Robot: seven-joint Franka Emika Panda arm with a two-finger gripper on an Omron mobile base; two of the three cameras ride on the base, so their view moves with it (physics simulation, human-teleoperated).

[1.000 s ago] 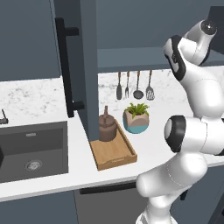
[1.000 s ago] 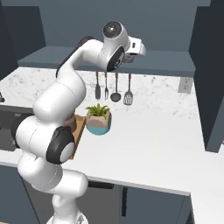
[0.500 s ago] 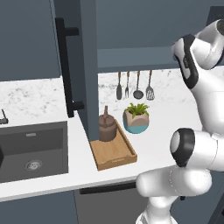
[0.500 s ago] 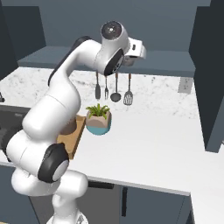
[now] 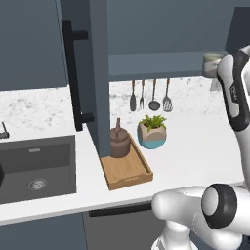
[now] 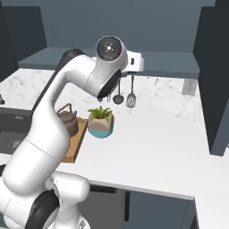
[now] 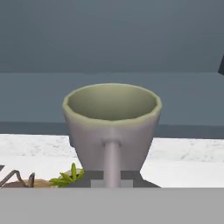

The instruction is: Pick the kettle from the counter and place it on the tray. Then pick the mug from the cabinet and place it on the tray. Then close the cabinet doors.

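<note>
The small grey-green mug with a pale rim (image 7: 112, 127) is sitting right in front of the hand camera, its loop handle turned toward the lens and its open mouth showing a smooth olive inside. From the left base view only a sliver of it is peeking out beside the white arm, level with the dark blue-grey cabinet shelf (image 5: 156, 62). The gripper's (image 7: 112, 178) tips are sitting low at the mug's base, cut off by the frame edge, so I cannot tell whether they are clamping it or standing apart.

Below, the squat dark-brown kettle (image 5: 119, 141) is resting on the far end of the rectangular light-brown wooden tray (image 5: 128, 170), beside a teal-and-tan plant pot (image 5: 152, 133). The tray is lying on the plain white counter (image 6: 152, 147). One tall cabinet door (image 5: 99, 73) is standing open, edge-on.
</note>
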